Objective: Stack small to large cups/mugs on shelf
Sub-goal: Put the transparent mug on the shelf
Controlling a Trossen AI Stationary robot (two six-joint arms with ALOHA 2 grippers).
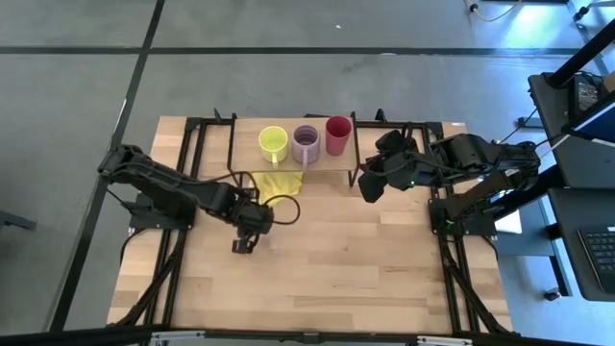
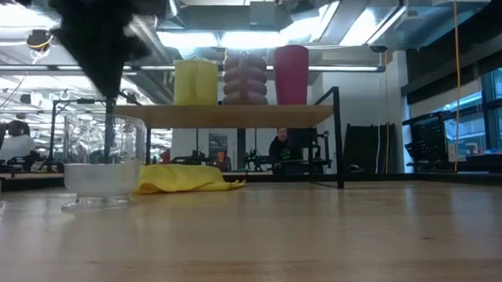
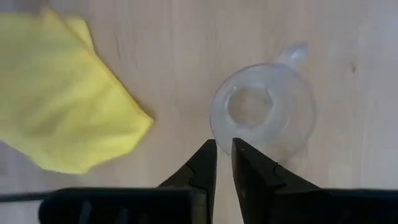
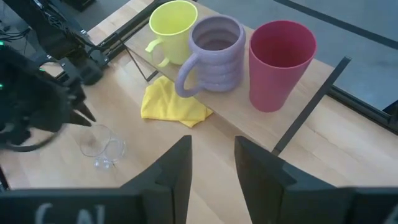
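Note:
The tiny clear glass [image 3: 261, 115] stands upright on its base on the table [image 2: 105, 159], near the yellow cloth [image 3: 62, 99]. My left gripper [image 3: 224, 144] hangs over it pointing down, and is nearly shut above its rim. The lime-yellow mug [image 4: 171, 28], the lilac mug [image 4: 214, 53] and the red cup [image 4: 280, 62] stand in a row on the wooden shelf [image 2: 233, 115]. My right gripper [image 4: 212, 155] is open and hovers in the air off the shelf's right end [image 1: 370, 187], touching nothing. My left gripper comes from above, pointing down, and has its two fingers above the glass's rim [image 3: 217, 135] at the side toward the cloth. Neither finger [image 2: 108, 133] reaches down inside the glass. The glass stands upright with its base on the table.
The yellow cloth [image 1: 277, 183] lies crumpled on the table under the shelf's front edge. Black shelf legs [image 2: 340, 138] and black frame rails [image 1: 197, 144] stand around the shelf. Bare tabletop [image 1: 365, 259] spreads toward the near edge. A person sits far behind the table [image 2: 280, 148].

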